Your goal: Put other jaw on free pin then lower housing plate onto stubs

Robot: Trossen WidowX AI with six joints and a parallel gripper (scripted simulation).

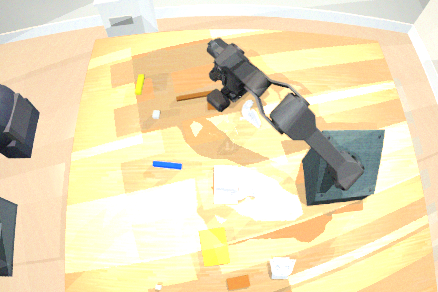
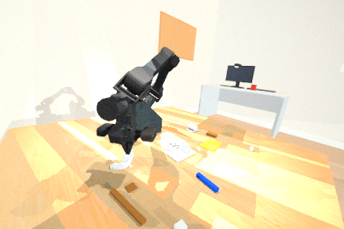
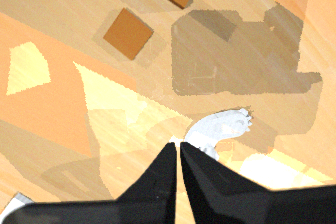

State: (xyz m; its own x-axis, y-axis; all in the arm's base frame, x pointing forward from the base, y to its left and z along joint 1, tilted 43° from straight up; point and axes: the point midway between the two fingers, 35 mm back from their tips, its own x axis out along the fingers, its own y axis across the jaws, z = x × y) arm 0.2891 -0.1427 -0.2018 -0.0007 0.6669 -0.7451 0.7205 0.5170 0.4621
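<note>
On the wooden tabletop (image 1: 116,220) (image 2: 264,196) (image 3: 65,135), the loose white jaw (image 1: 252,115) (image 2: 125,161) (image 3: 217,126) lies under the pincer (image 1: 237,98) (image 2: 127,152) (image 3: 177,149). Its tips are almost together, maybe to pick it up, but I can't tell if they're pinching it.

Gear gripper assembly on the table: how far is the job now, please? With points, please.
Done: one curved jaw seems to lie on the white base (image 1: 222,198) (image 2: 181,158). In hand: the gripper (image 1: 237,97) (image 2: 127,152) (image 3: 177,149) is at the loose white jaw (image 1: 250,113) (image 2: 122,164) (image 3: 220,125), away from the base; I cannot tell if it grips. Left: fit that jaw, mesh teeth, close the housing, withdraw.
</note>
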